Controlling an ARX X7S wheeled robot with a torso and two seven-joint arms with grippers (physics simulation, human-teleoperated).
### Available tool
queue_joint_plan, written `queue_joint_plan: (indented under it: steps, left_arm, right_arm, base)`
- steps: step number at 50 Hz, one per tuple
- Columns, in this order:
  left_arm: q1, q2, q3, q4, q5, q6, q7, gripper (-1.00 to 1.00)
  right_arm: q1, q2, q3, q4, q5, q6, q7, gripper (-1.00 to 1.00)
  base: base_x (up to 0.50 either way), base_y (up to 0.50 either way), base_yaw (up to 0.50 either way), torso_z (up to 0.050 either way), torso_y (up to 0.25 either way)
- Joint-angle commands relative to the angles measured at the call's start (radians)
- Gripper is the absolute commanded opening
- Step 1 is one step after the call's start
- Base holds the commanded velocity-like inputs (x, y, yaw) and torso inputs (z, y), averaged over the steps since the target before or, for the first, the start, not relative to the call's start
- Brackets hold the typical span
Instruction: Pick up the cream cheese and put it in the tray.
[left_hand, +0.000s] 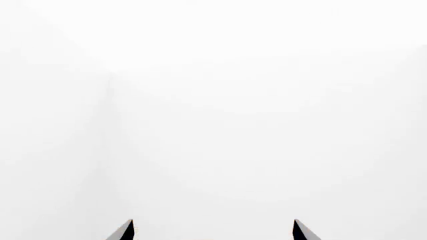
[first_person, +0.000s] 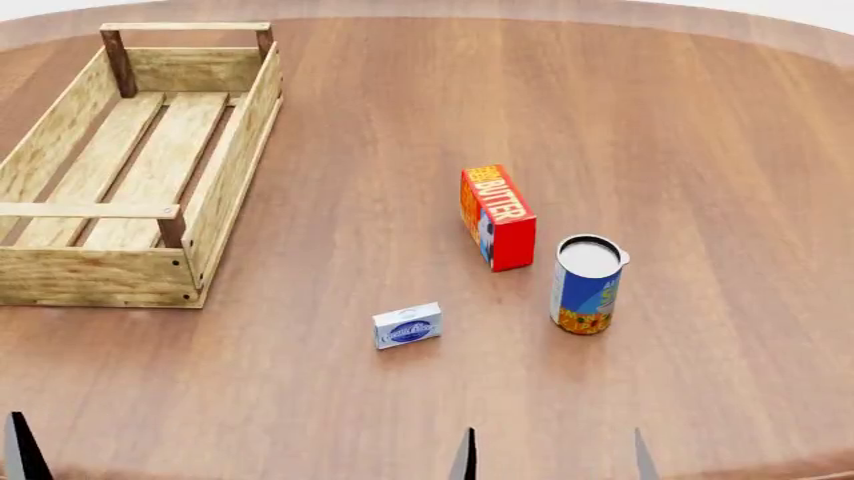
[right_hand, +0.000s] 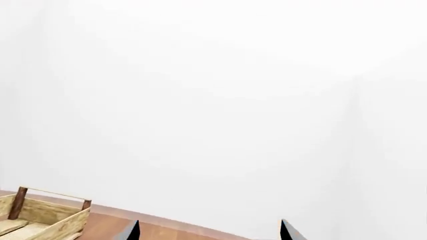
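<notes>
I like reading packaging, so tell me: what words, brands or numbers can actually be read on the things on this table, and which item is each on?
"BUTTER": white capitals on the side of the red-orange butter box.
Cream cheese: a blue oval logo with white lettering, too small to read.
Can: blue and orange label, no legible words.
Tray: bare wood, no text.
No numbers or signs can be read anywhere.

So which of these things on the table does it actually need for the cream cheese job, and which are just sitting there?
Needed:
- cream cheese, small white box
- tray, the wooden crate, nothing in it

Just lying about:
- butter box
- can
</notes>
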Motion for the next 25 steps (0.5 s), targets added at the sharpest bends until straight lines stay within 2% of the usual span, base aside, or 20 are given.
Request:
queue_joint_plan:
  steps: [1, 25]
  left_arm:
    - [0.021, -0.014, -0.007, 0.026, 0.016, 0.064, -0.037, 1.00]
    - [0.029, -0.039, 0.006, 0.023, 0.024, 0.117, -0.073, 1.00]
  right_arm:
    - [-0.015, 0.020, -0.022, -0.020, -0.043, -0.053, 0.040, 1.00]
    - [-0.004, 0.034, -0.042, -0.010, -0.073, -0.042, 0.071, 1.00]
  base:
    - [0.00, 0.00, 0.00, 0.000, 0.000]
    - [0.01, 0.00, 0.00, 0.000, 0.000]
